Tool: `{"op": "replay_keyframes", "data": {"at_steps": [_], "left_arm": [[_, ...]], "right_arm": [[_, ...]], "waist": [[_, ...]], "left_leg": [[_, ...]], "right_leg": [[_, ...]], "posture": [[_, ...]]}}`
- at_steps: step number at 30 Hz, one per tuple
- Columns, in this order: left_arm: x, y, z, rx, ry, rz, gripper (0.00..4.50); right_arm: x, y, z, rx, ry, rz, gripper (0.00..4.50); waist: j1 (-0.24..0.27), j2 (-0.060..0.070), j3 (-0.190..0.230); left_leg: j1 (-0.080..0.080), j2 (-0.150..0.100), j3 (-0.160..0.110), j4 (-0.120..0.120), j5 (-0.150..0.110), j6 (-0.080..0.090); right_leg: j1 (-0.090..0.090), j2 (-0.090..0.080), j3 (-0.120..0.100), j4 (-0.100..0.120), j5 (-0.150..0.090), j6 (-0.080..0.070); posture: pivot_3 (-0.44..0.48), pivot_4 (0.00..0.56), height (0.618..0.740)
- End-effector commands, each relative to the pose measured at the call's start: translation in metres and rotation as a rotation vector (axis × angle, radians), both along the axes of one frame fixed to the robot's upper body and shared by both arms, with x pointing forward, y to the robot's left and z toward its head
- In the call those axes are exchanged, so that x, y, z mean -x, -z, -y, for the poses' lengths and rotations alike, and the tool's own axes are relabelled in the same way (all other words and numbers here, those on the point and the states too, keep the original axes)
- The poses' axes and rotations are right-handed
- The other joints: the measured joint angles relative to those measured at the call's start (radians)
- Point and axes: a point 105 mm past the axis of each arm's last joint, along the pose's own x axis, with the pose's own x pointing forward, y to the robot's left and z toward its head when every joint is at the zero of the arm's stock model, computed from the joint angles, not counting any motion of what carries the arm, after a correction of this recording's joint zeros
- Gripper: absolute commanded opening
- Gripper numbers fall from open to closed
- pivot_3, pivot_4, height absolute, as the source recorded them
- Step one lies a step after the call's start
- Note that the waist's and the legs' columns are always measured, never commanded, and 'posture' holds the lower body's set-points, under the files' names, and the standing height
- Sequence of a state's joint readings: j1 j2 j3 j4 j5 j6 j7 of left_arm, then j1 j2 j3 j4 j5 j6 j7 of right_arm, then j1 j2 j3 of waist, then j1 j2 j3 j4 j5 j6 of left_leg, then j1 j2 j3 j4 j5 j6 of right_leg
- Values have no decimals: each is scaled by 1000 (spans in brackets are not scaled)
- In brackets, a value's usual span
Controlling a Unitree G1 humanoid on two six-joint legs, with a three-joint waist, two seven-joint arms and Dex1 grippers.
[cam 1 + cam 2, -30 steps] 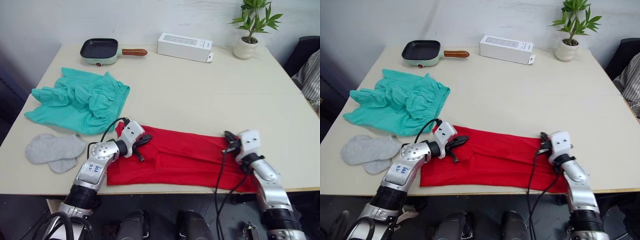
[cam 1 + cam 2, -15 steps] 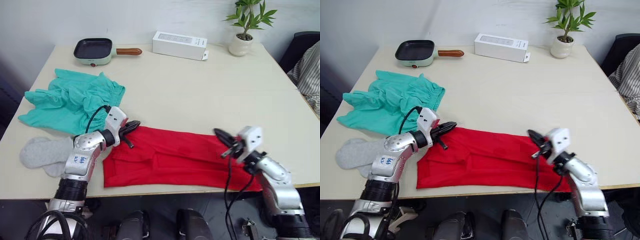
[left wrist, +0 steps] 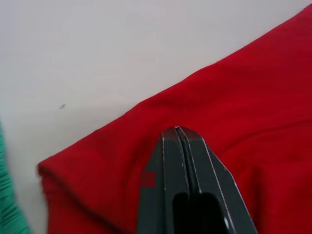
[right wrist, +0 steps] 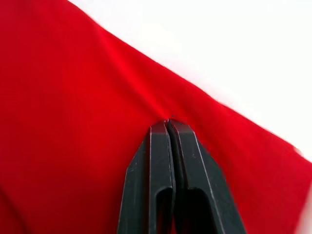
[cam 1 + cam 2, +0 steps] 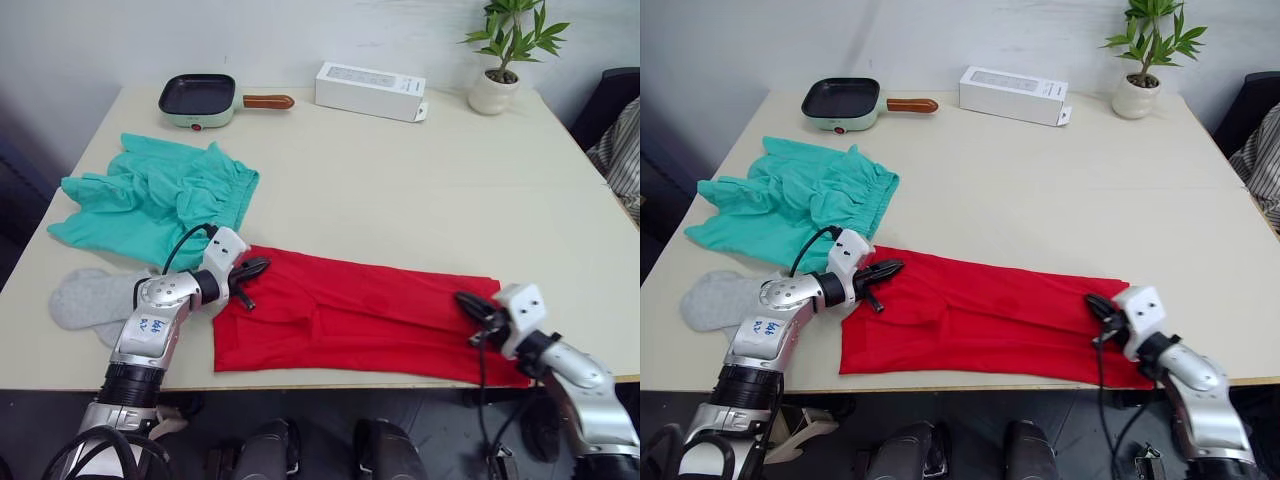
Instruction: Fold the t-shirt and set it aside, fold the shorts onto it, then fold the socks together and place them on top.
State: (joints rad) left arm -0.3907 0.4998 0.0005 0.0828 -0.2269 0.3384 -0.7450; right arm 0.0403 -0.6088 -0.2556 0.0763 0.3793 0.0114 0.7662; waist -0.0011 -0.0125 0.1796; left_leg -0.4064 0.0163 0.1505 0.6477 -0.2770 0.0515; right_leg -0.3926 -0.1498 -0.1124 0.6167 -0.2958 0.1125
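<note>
Although the t-shirt [image 5: 365, 318] already lies as a long, narrow red band along the near edge of the table [image 5: 420, 190], judged to be a lengthwise fold completed, the task is at an early stage: the band has not yet been folded across its length or set aside, and neither of the other garments has been handled. The shorts [image 5: 160, 200] lie spread and rumpled beyond the left gripper [image 5: 252, 270], well apart from the right gripper [image 5: 474, 306], and the socks [image 5: 92, 300] lie flat together to the outer side of the left arm, just beside the shorts. The left gripper rests on the far left corner of the t-shirt with its jaws pressed together; the left wrist view shows the closed fingers [image 3: 187, 161] against the red cloth, but whether any fabric is pinched between them cannot be told. The right gripper sits at the far right end of the band, jaws likewise closed tip to tip on the fabric surface in the right wrist view [image 4: 168, 146], again with no visible fold of cloth between them. Compared with one second ago, the left gripper has moved from a point further in on the shirt toward its left corner, and the right gripper has moved outward and nearer to the table edge, toward the right end. The shirt itself, the shorts and the socks have stayed in place.
</note>
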Motion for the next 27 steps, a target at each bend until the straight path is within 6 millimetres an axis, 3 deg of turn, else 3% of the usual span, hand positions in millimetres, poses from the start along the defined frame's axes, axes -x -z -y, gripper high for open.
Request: {"op": "replay_keyframes", "data": {"at_steps": [1,4,7,12,13,14,17,20,27], "left_arm": [[26,-42,13,110,230,140,380],[55,-56,18,166,436,156,1230],[79,-57,26,131,595,126,2186],[101,-47,40,90,730,103,3764],[102,-46,42,93,737,103,4118],[101,-46,45,104,731,123,4404],[102,-45,48,118,725,147,4460],[103,-44,47,114,711,156,4500],[96,-44,41,104,647,181,4500]], "right_arm": [[7,-36,23,-46,-146,-21,417],[-2,-52,41,-17,-204,-93,1332],[-15,-50,52,97,-276,-234,2390],[-46,-44,58,227,-296,-335,4151],[-50,-44,57,234,-296,-343,4194],[-54,-42,54,234,-305,-373,4194],[-61,-36,46,227,-329,-470,4194],[-62,-32,38,226,-366,-567,3593],[-65,-33,21,258,-464,-611,1157]], "waist": [[-5,3,2],[-17,3,2],[-26,3,2],[-30,5,3],[-30,5,3],[-28,5,3],[-27,6,4],[-30,6,4],[-30,6,4]], "left_leg": [[0,0,0,0,0,1],[0,0,2,2,3,6],[1,1,2,2,3,6],[1,0,2,2,3,6],[1,0,3,2,3,6],[0,0,3,2,3,6],[-1,0,2,3,3,6],[-1,0,2,4,3,6],[0,0,1,3,2,4]], "right_leg": [[0,0,0,0,0,0],[0,-1,1,0,0,0],[1,0,0,0,0,0],[0,0,0,0,-1,-1],[0,0,0,0,-1,-1],[0,0,0,0,-1,-1],[0,0,0,0,-1,-1],[0,-1,0,0,-1,-1],[0,-1,-1,0,-1,-1]], "posture": [[0,150,740],[0,150,740],[0,150,740],[0,150,740],[0,150,740],[0,150,740],[0,150,740],[0,150,740],[0,150,740]]}}
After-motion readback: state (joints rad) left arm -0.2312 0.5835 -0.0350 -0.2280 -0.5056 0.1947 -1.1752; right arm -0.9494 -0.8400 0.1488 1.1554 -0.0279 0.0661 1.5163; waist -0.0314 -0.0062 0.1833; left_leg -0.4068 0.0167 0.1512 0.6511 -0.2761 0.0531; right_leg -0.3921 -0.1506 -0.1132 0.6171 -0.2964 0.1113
